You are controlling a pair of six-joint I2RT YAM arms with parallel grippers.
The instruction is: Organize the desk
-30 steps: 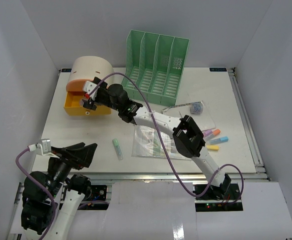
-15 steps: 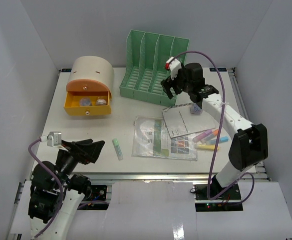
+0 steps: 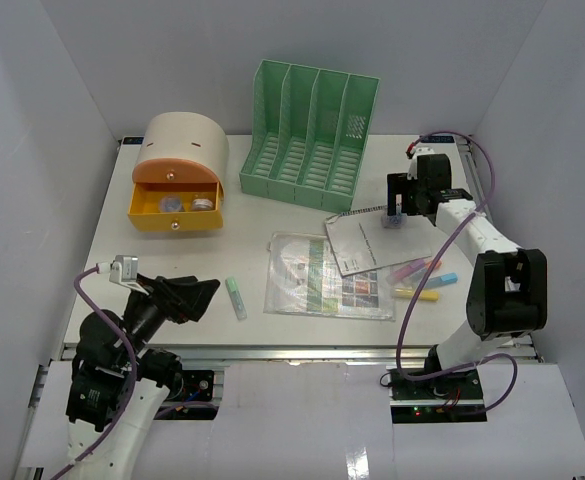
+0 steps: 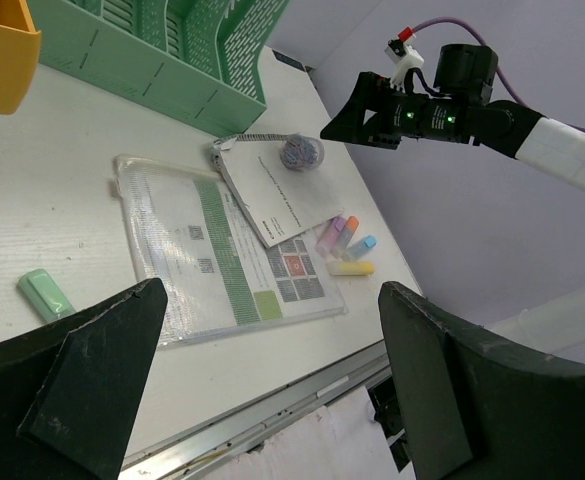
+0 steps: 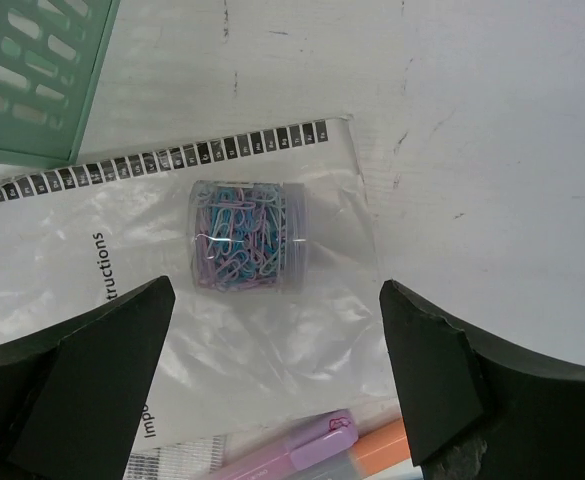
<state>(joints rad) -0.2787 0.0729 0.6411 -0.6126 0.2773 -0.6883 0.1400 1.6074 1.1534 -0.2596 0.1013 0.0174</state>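
The large flat white desk [image 3: 172,265] with metal rail edges fills a white-walled booth and lies under both arms. The right gripper [image 5: 275,285] hangs over its far right part, jaws wide apart and empty, above a small clear jar of pastel paper clips [image 5: 247,238] lying on its side on a plastic-wrapped spiral booklet [image 5: 92,270]. The left gripper [image 4: 270,290], equally spread and empty, hovers at the near left edge, near a mint-green highlighter [image 3: 235,297].

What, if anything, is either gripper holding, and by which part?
Nothing. Both are open and empty: the right gripper hangs over the jar of paper clips, the left gripper over the near side of the desk.
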